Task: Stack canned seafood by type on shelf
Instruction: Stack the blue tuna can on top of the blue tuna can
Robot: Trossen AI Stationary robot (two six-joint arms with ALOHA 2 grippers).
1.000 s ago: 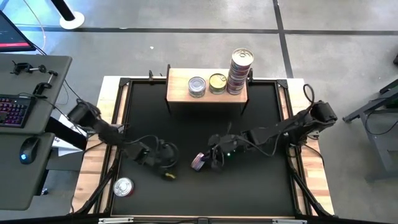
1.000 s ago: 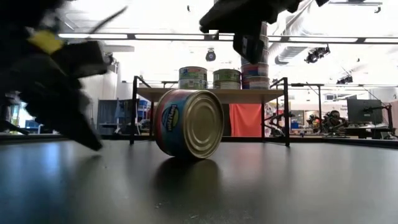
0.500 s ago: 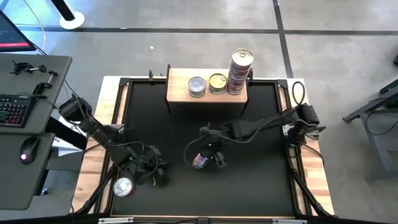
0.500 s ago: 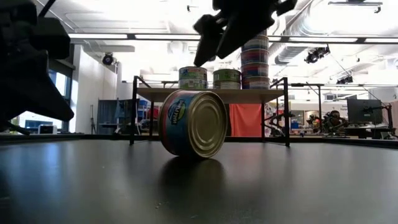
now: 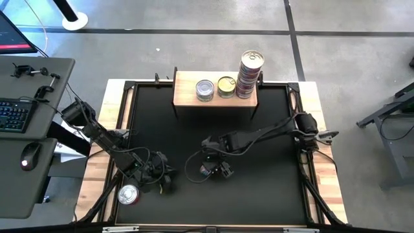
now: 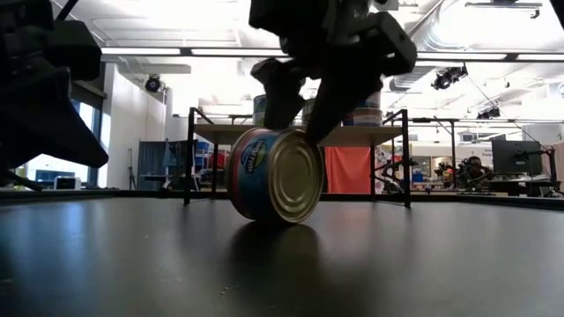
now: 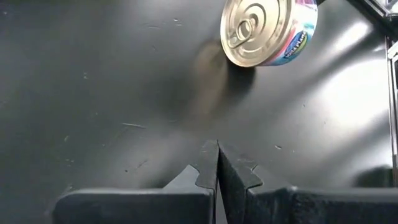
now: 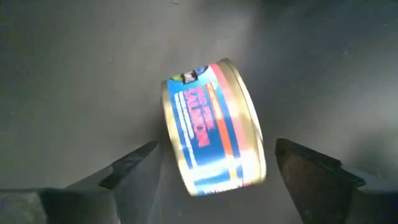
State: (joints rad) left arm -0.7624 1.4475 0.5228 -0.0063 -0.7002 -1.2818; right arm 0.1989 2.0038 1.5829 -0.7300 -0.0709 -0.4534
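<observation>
Well, my right gripper (image 8: 214,165) was wide open, one finger on each side of a tin (image 8: 212,127) that sat on its edge on the black table (image 5: 272,188). I could not tell if the fingers touched it. From above, that tin (image 5: 207,170) lay near the middle of the table, in front of the shelf (image 5: 187,90).

My left gripper (image 7: 217,165) was pressed together and held nothing. It pointed at the same tin, a little way off.

The shelf held a silver tin (image 5: 205,89), a gold tin (image 5: 226,85) beside it, and a tall stack (image 5: 249,74) at the right end.
</observation>
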